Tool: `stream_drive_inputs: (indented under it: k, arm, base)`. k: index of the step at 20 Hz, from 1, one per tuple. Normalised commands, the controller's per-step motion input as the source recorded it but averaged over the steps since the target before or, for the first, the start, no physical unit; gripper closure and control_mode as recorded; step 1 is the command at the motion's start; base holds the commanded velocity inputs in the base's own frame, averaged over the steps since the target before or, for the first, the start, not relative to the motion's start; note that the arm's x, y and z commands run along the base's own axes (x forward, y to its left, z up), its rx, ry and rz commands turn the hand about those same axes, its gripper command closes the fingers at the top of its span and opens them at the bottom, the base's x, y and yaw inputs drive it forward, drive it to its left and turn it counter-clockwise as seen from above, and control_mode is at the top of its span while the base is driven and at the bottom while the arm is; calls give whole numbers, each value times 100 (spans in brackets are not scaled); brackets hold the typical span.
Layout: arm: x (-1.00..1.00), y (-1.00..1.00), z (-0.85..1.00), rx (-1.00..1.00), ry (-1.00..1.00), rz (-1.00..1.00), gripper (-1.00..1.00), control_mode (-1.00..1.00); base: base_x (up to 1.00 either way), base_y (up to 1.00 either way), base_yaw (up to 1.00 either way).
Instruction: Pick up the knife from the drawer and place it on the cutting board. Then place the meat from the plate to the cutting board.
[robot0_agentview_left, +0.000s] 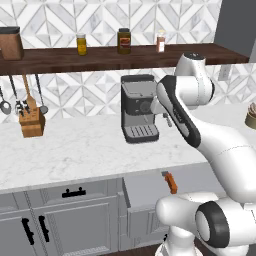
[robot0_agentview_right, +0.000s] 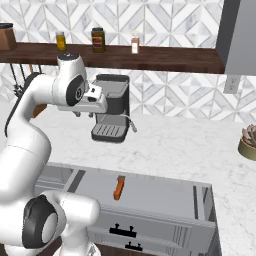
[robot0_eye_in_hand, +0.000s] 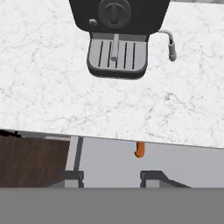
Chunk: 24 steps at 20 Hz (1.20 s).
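knife (robot0_agentview_right: 119, 187) lies in open drawer (robot0_agentview_right: 160, 197) — claw (robot0_eye_in_hand: 111, 179) above.

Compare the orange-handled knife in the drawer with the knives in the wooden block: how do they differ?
The knife has a bright orange handle; the block knives have dark handles. The knife lies flat in the open drawer; the block knives stand slotted in the wooden block on the counter.

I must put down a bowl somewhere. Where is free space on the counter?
Bare marble lies between the knife block and the coffee machine, and between the machine and the potted plant. The open drawer is bare beside the knife.
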Motion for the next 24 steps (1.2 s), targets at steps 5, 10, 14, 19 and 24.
stream_drive_inputs:
  k: [5, 10, 14, 19, 24]
  arm:
    - [-15, 4, 0, 0, 2, -5, -100, -100]
    - [-45, 6, -3, 0, -10, -22, -100, -100]
    - [-8, 0, 0, 0, -4, -32, -100, -100]
    - [0, 0, -6, 0, 1, -17, -100, -100]
    - [-1, 0, -3, 0, 3, 0, -100, 100]
  base:
    - [0, 0, 0]
    - [0, 0, 0]
    - [0, 0, 0]
    - [0, 0, 0]
    - [-26, 5, -9]
